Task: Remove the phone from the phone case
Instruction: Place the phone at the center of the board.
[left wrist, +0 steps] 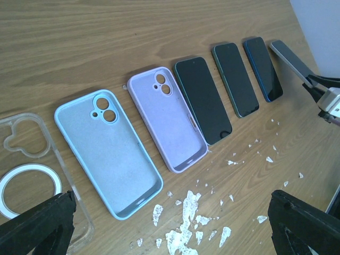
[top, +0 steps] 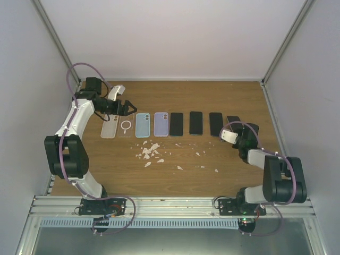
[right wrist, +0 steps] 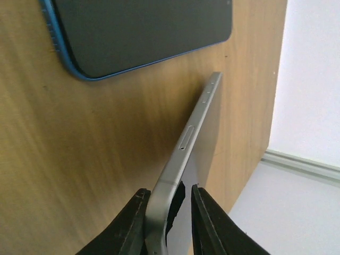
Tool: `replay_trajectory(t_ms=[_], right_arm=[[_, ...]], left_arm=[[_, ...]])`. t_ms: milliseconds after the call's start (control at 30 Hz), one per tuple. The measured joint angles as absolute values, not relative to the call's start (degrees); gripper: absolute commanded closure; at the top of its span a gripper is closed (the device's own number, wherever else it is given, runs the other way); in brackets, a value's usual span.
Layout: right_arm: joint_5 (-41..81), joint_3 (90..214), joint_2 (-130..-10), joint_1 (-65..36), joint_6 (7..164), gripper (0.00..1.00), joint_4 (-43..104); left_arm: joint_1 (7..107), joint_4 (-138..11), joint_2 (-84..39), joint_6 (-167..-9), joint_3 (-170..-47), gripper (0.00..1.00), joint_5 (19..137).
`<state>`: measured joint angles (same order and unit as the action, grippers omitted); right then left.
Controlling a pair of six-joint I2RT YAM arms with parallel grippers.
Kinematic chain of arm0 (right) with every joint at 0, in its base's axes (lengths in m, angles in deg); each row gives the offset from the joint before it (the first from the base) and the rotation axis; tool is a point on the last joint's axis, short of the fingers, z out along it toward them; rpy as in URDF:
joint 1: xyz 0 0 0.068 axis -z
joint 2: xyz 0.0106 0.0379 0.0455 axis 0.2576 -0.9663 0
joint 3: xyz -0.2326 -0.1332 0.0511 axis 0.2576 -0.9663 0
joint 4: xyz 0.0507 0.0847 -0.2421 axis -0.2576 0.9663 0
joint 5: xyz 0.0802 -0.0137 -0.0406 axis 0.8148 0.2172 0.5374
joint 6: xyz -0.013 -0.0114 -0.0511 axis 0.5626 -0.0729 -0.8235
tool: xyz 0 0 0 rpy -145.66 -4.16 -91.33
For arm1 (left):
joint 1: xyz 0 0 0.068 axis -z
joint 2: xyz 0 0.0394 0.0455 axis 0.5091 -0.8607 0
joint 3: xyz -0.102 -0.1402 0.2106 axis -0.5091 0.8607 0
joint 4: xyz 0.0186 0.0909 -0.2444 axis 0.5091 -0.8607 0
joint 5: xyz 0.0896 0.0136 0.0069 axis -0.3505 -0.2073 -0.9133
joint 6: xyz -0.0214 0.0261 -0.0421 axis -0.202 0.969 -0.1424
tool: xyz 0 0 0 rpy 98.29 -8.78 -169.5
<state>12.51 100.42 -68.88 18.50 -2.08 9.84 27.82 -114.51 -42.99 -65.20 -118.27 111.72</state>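
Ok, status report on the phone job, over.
Left pincer open, empty, near the clear plastic case. Right pincer straddling the bare silver-edged phone, tilted on edge; grip unclear. White flakes scattered nearby; nothing blocking.

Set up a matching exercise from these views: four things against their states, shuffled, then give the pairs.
1 light blue silicone phone case
2 blue-edged dark phone
3 silver-edged phone
4 left gripper

A tilted, between the fingers of the right gripper
B wide open, holding nothing
C flat, empty, inside facing up
D flat, dark screen facing up

Pairs: 1-C, 2-D, 3-A, 4-B
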Motion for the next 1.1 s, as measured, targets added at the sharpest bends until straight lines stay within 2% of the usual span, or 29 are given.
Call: replay_trajectory(t_ms=[400,700,900,1033,1100], right_arm=[[12.73,99.33,-69.07,18.50,-2.10,0.60,9.80],[12.91,99.33,-69.07,18.50,-2.56,0.55,11.02],[12.97,99.31,-69.07,18.50,-2.72,0.45,12.01],[13.08,99.31,-69.07,18.50,-2.56,0.30,12.16],[13.19,99.33,-69.10,18.50,-2.37,0.27,12.40]], left_arm=[[27.82,-114.51,-42.99,-65.24,-118.29,0.01,111.72],[27.82,-114.51,-42.75,-65.26,-118.27,0.01,111.72],[27.82,-114.49,-42.12,-65.26,-118.27,0.01,111.74],[27.82,-114.49,-42.01,-65.26,-118.27,0.01,111.72],[27.82,-114.49,-42.01,-65.26,-118.27,0.01,111.72]])
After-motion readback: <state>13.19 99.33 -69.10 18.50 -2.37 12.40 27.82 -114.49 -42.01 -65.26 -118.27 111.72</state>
